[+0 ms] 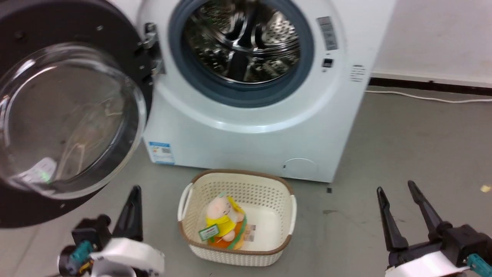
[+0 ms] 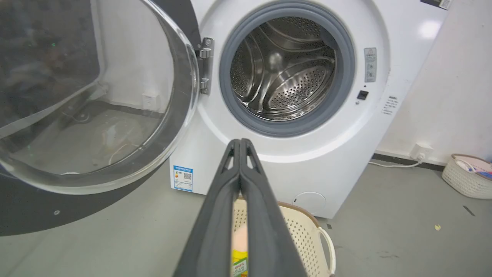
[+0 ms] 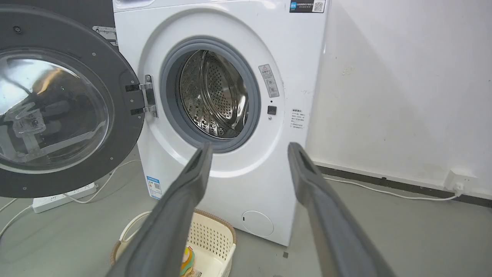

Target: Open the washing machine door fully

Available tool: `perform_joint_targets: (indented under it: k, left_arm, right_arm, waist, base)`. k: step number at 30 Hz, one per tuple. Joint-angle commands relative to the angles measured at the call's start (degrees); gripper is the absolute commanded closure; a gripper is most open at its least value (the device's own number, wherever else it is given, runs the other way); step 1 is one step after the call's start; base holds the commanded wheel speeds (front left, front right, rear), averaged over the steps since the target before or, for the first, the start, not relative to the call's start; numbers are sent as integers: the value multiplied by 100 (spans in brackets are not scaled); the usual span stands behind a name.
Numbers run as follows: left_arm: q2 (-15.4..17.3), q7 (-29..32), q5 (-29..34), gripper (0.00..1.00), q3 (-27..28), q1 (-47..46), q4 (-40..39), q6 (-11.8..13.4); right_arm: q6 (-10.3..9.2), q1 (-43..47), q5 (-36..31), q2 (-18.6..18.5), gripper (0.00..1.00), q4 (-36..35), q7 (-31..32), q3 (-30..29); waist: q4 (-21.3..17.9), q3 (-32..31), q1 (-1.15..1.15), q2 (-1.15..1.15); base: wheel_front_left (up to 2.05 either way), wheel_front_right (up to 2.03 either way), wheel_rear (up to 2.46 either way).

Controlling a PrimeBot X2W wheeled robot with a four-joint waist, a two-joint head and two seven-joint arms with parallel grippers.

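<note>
**Washing machine door (image 1: 69,115) apparently fully open**

Hangs from metal hinge (image 1: 150,42) at left of washing machine (image 1: 250,146), swung well clear of drum mouth (image 1: 242,42); likely done, little left. Shows glossy black ring around bulging clear glass bowl. Below: left hand (image 1: 133,190) pinched together, right hand (image 1: 396,186) spread apart, both empty.

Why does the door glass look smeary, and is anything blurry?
Head view: the washing machine door shows reflections in its glass, picture slightly soft. Left wrist view: the shut left gripper is blurred near the lens. Right wrist view: the washing machine leans, wide-angle distortion.
</note>
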Motion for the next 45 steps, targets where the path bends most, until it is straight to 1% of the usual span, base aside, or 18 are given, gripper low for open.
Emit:
perform_joint_targets:
  k: [1,2,6,7,10,15,23,37,45]
  left_arm:
    - [-28,-25,84,100,-35,166,-75,30]
    - [-40,-25,248,100,-116,372,-197,71]
    - [-112,-25,372,100,-167,667,-372,153]
    - [-143,-25,496,0,-217,839,-490,202]
    - [-170,-25,608,0,-288,981,-569,205]
    - [-273,-25,716,0,-405,1226,-644,294]
    - [-336,-25,859,0,-538,1211,-692,335]
    - [-347,-25,1060,0,-527,1158,-679,298]
    - [-358,-25,1019,0,-511,1150,-702,267]
  right_arm:
    - [5,94,-30,53,0,-32,-24,-18]
    - [5,161,-34,102,0,-40,-24,-31]
    - [5,263,-31,160,0,-38,-24,-36]
    - [5,330,-22,186,0,-27,-24,-41]
    - [5,395,4,204,0,4,-24,-49]
    - [5,490,28,226,0,111,-24,-50]
    - [5,491,69,235,0,241,-25,-37]
    - [5,461,146,236,0,393,-25,-10]
    - [5,423,184,236,0,445,-25,6]
  waist:
    - [-246,-112,2,0]
    - [-358,-113,2,0]
    - [-483,-124,2,0]
    - [-552,-136,2,0]
    - [-597,-149,2,0]
    - [-667,-195,2,0]
    - [-650,-256,2,0]
    - [-614,-296,2,0]
    - [-613,-294,2,0]
  base:
    - [0,0,0]
    - [0,0,0]
    - [0,0,0]
    - [0,0,0]
    - [0,0,0]
    - [0,0,0]
    - [0,0,0]
    - [0,0,0]
    - [0,0,0]
